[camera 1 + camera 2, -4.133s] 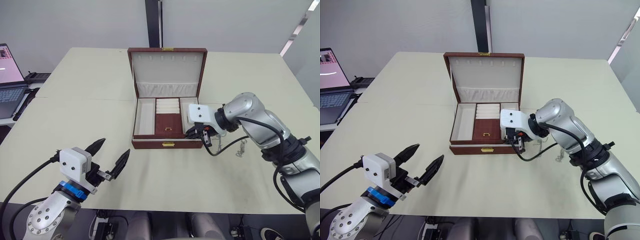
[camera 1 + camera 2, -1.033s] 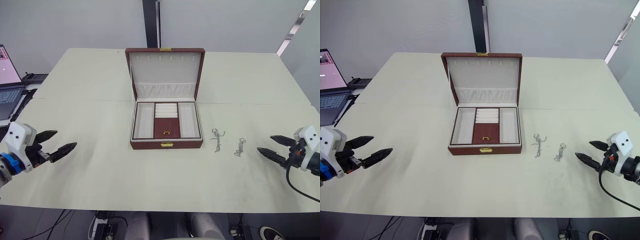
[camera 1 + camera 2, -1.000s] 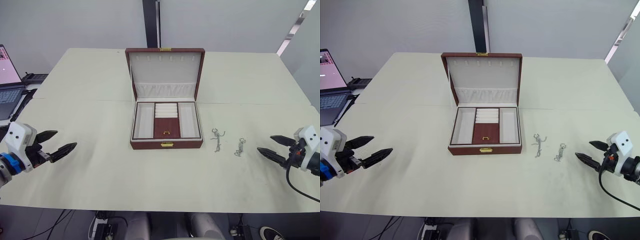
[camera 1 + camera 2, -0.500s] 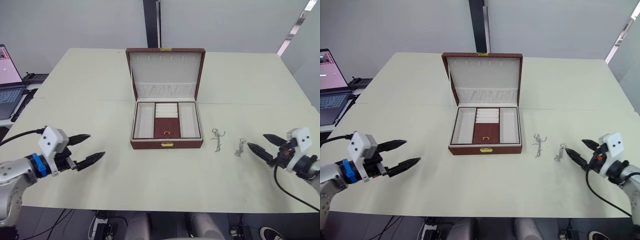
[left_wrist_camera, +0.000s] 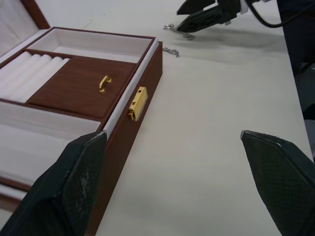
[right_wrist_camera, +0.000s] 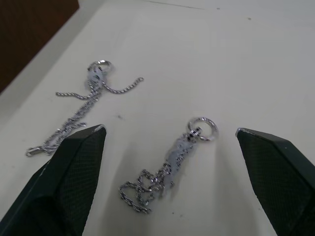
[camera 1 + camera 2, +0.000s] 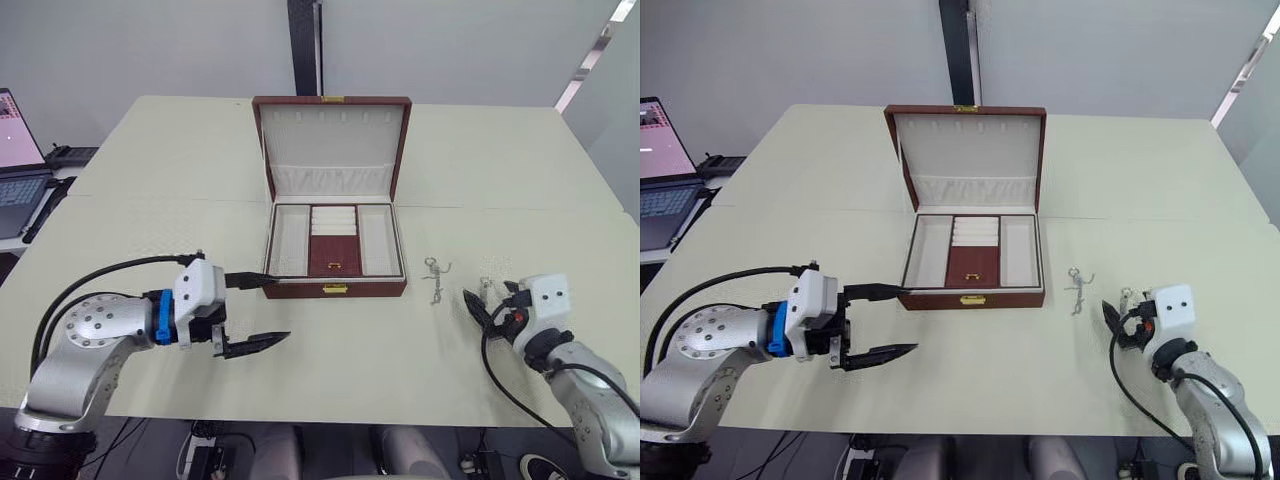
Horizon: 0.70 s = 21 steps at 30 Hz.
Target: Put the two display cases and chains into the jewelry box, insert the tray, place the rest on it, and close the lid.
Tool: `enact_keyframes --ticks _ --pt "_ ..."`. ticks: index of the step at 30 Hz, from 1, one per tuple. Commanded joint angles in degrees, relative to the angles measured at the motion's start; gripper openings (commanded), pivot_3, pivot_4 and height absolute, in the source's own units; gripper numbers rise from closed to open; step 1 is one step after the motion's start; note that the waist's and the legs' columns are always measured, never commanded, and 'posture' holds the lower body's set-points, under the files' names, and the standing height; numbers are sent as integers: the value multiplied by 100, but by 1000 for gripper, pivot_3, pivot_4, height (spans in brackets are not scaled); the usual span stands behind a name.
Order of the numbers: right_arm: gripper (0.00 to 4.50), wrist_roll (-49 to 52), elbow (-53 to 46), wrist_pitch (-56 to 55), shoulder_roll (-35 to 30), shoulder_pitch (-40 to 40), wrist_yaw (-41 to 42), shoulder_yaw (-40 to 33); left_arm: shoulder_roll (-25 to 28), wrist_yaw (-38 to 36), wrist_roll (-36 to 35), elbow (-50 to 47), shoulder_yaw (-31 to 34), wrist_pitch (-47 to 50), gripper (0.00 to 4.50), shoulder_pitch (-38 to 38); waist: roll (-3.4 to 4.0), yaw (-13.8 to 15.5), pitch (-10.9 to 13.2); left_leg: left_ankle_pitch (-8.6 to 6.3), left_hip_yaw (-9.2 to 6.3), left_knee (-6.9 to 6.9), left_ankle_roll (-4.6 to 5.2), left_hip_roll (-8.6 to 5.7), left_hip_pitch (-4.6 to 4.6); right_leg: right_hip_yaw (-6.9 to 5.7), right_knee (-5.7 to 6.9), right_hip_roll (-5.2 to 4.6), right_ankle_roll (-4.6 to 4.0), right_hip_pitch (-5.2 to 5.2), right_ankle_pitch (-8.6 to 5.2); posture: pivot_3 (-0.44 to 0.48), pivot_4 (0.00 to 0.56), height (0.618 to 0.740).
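The brown jewelry box [image 7: 334, 289] stands open mid-table, its lid [image 7: 332, 140] upright and its cream compartments empty. Two silver chains lie right of it: one [image 7: 434, 279] closer to the box, the other [image 7: 484, 290] further right. My left gripper [image 7: 278, 308] is open in front of the box's front left corner, one fingertip close beside that corner; the left wrist view shows the gold clasp [image 5: 138, 103]. My right gripper [image 6: 170, 130] is open, low over the table, with the right-hand chain [image 6: 170, 169] between its fingers. The tray is in the box; the display cases are out of view.
A laptop [image 7: 14, 150] sits on a side surface off the table's left edge. A black post [image 7: 303, 45] rises behind the table. The table's front edge [image 7: 330, 415] runs close below both grippers.
Both arms have swung inward from the table's sides. The left gripper moved right to the box's front left corner. The right gripper moved left to the right-hand chain.
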Motion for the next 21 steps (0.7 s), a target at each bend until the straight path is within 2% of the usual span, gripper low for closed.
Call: enact_keyframes --ticks 1,15,18,21 --pt "4477 -261 110 -280 238 49 -303 90 -114 -124 41 -236 -229 -292 4500 -27 0 -1 0 0 -2 1 0 1 1 -1 0 1 0 2 0 0 150 740" --pt "4477 -431 470 -222 532 -58 -539 261 -244 -100 105 -111 -337 -488 4500 -84 -10 -1 -9 0 -4 7 0 0 7 1 11 2 2 4 1 0 150 740" --pt "3860 -459 488 -209 508 -16 -538 289 -252 -88 110 -104 -326 -526 4500 -38 -11 -1 -12 0 -4 7 0 0 8 1 11 2 2 5 1 0 150 740" --pt "2749 -469 472 -194 490 29 -532 308 -267 -70 97 -112 -313 -538 4500 2 -18 0 -17 0 -5 7 0 0 7 -1 11 2 2 6 1 0 150 740"
